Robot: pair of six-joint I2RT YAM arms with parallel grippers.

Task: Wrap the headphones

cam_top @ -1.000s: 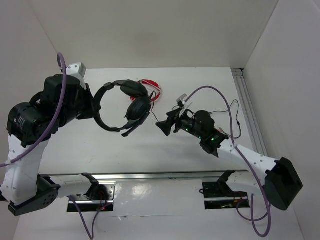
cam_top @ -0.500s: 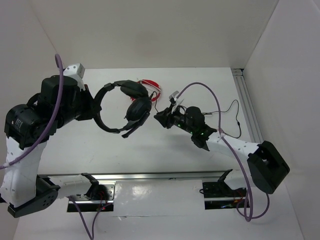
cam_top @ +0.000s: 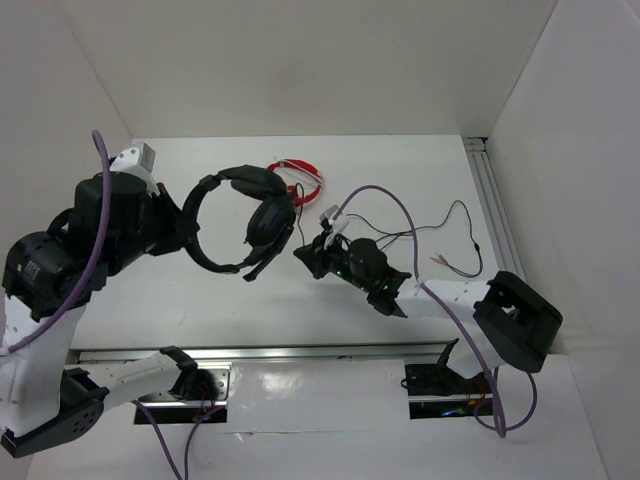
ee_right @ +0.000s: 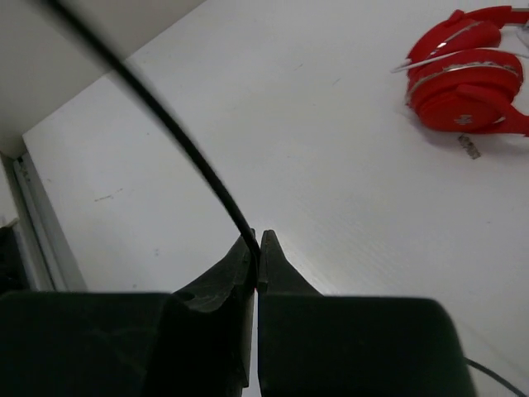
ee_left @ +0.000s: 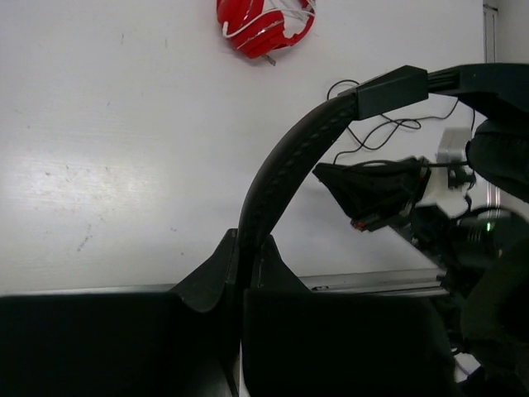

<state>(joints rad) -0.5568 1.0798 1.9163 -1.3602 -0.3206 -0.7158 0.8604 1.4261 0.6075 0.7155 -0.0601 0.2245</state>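
The black headphones [cam_top: 245, 215] hang above the table at centre left, earcups side by side on the right of the headband loop. My left gripper [cam_top: 183, 232] is shut on the headband [ee_left: 281, 169], which rises from between the jaws and curves right. The thin black cable [cam_top: 455, 215] trails over the table to the right. My right gripper [cam_top: 305, 255] sits just right of the earcups, shut on the cable [ee_right: 178, 141], which runs up and left out of the closed tips [ee_right: 258, 263].
Small red headphones [cam_top: 300, 178] lie on the white table behind the black pair, seen also as red headphones [ee_right: 467, 78] and red headphones [ee_left: 263, 23]. A metal rail [cam_top: 495, 205] runs along the right edge. White walls enclose the back and sides.
My right gripper moved left toward the earcups and closed on the cable. My left arm shifted the headphones slightly left and nearer.
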